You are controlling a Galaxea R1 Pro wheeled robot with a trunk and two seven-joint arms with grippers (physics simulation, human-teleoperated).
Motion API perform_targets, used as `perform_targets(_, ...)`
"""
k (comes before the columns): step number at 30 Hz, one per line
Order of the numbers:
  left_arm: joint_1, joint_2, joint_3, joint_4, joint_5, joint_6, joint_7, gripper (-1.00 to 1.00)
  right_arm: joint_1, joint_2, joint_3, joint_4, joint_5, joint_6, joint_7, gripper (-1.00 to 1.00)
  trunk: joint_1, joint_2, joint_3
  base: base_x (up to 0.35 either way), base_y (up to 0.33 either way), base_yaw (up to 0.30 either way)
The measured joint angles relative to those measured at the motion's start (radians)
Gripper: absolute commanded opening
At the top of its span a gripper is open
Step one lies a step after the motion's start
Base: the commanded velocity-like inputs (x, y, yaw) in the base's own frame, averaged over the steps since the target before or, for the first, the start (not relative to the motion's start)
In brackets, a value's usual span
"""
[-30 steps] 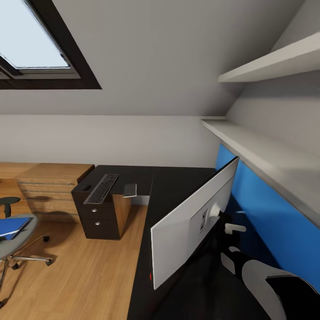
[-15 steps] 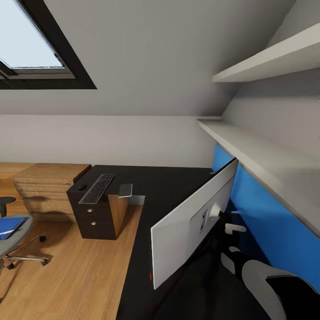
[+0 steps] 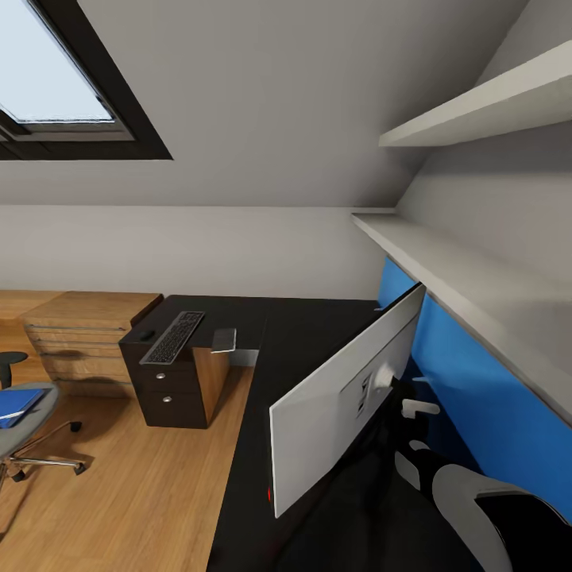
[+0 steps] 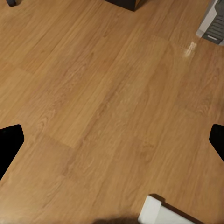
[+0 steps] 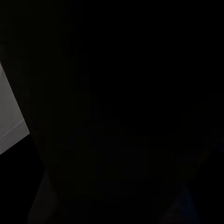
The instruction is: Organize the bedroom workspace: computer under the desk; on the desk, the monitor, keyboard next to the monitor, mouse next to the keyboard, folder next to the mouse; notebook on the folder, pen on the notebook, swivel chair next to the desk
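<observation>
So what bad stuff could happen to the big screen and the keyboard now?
The monitor leans over the desk, white back showing, with the right arm behind it; if the hold slips, it could topple towards the floor. The keyboard lies on the drawer unit, away from the monitor, so it needs a careful carry. The folder rests on the swivel chair, which could roll when nudged.

Monitor (image 3: 342,409) on desk (image 3: 310,334) at right; keyboard (image 3: 173,337) on desk's far-left end; swivel chair (image 3: 20,421) far left.
</observation>
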State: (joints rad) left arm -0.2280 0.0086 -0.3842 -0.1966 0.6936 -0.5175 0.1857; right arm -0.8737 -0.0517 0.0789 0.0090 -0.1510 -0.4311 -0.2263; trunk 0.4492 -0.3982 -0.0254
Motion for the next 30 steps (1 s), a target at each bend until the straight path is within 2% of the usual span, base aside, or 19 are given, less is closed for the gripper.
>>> perform_targets(1, 0.000, 0.000, 0.001, 0.000, 0.000, 0.000, 0.000, 1.00, 0.001, -0.001, 0.023, 0.006, -0.040, -0.007, -0.004, 1.00, 0.000, 0.001, 0.000, 0.000, 0.000, 0.000)
perform_targets(21, 0.000, -0.001, 0.000, 0.000, 0.000, 0.000, 0.001, 1.00, 0.001, 0.000, 0.028, 0.006, -0.040, -0.003, 0.000, 1.00, 0.000, 0.001, 0.000, 0.000, 0.000, 0.000)
perform_targets(30, 0.000, -0.001, 0.000, 0.000, 0.000, 0.000, 0.001, 1.00, 0.001, 0.000, 0.028, 0.005, -0.039, 0.028, 0.004, 1.00, 0.000, 0.000, 0.000, -0.005, 0.000, 0.000)
